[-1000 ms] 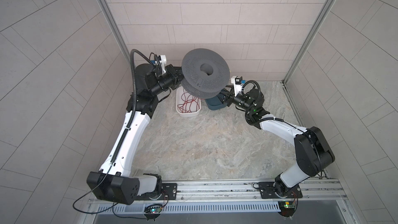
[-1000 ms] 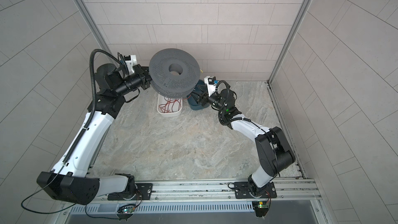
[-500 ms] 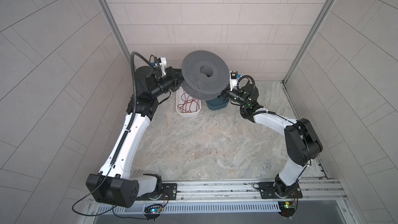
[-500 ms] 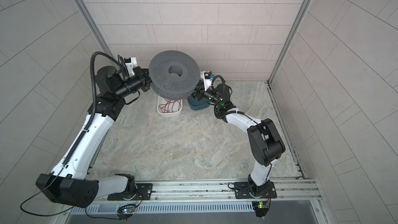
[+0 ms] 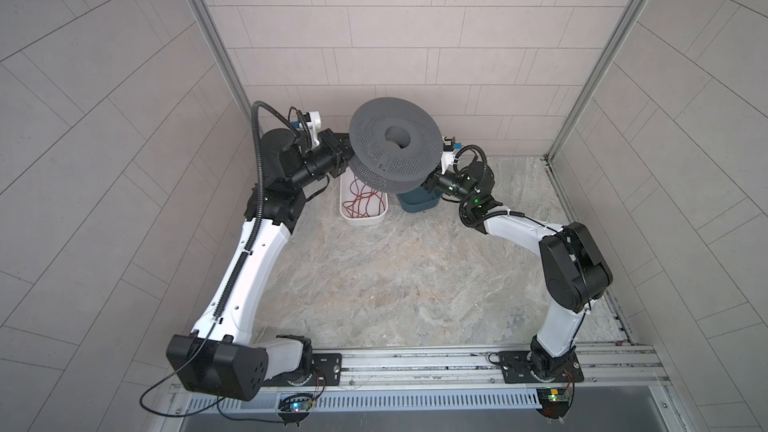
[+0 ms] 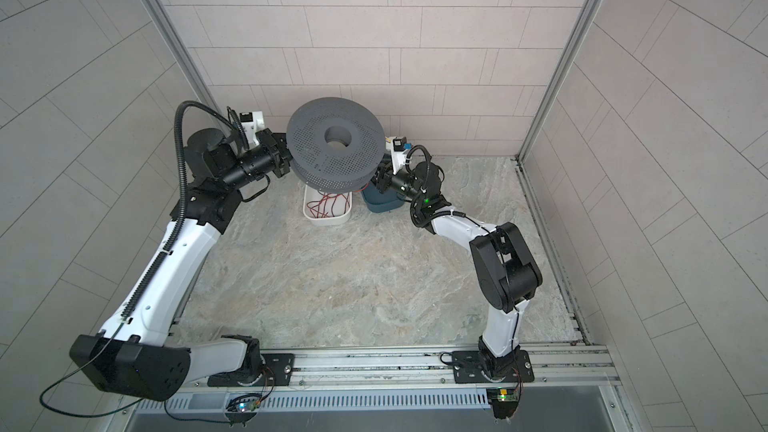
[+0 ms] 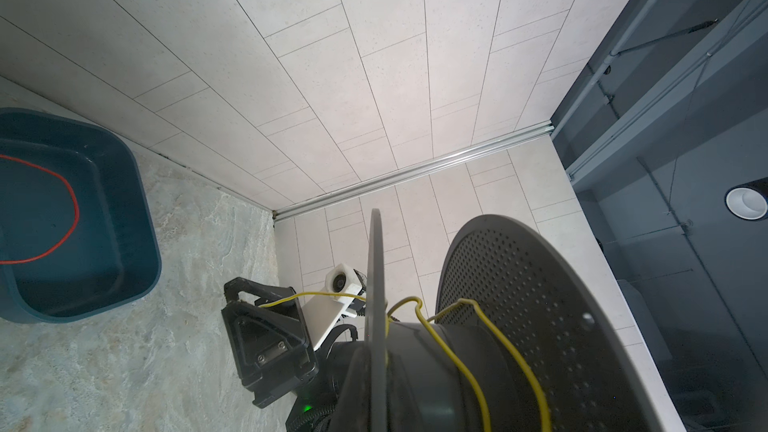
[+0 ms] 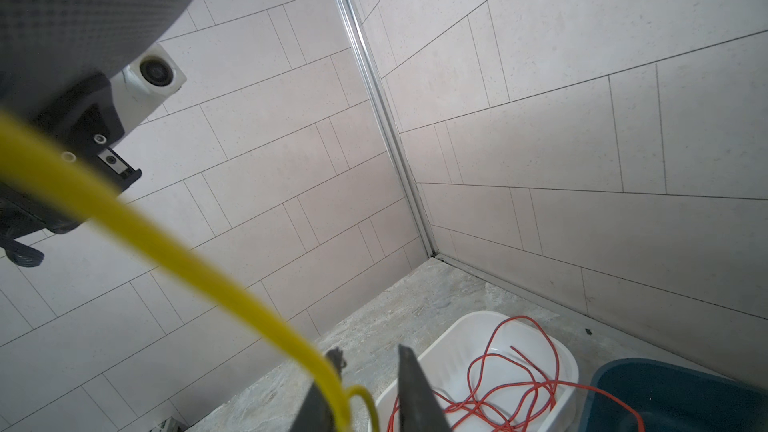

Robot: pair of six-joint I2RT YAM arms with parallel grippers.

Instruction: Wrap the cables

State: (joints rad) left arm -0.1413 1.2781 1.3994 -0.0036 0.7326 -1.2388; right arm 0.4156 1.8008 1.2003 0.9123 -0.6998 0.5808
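1. Nearest the arm bases, the marble table [image 5: 395,284] lies bare. I judge that this open middle gives both arms room to swing while winding.
2. Further back is a white tray [image 5: 363,221], at about 7 o'clock from the spool [image 5: 374,151] in both top views. It holds a loose tangle of red wire [image 5: 361,201]. A blue bin [image 5: 417,203] sits just beside the tray at about 5 o'clock, and the left wrist view shows one red loop inside it. One is probably the supply and the other the drop-off, but I cannot tell which.
3. The right gripper [image 8: 367,357] is at about 4 o'clock from the spool, tucked under its lower flange. Its jaws stand slightly apart. The yellow cable [image 8: 232,286] runs down through the gap against one finger, and no pinch shows. Placed there, the gripper can guide the free end and keep it taut.
4. From that gripper the cable rises to the spool's hub [image 7: 440,403]. A few slack loops lie on the hub between the flanges, so the wrapping looks barely begun.
5. The spool hangs tilted above the tray and bin, well off the table. I judge that this leaves the right arm free to pass under and around it.
6. Farthest back, at 9 o'clock, the left gripper [image 5: 345,152] is clamped tight on the flange's rim. Gripping the edge keeps the hub channel clear for the wire.
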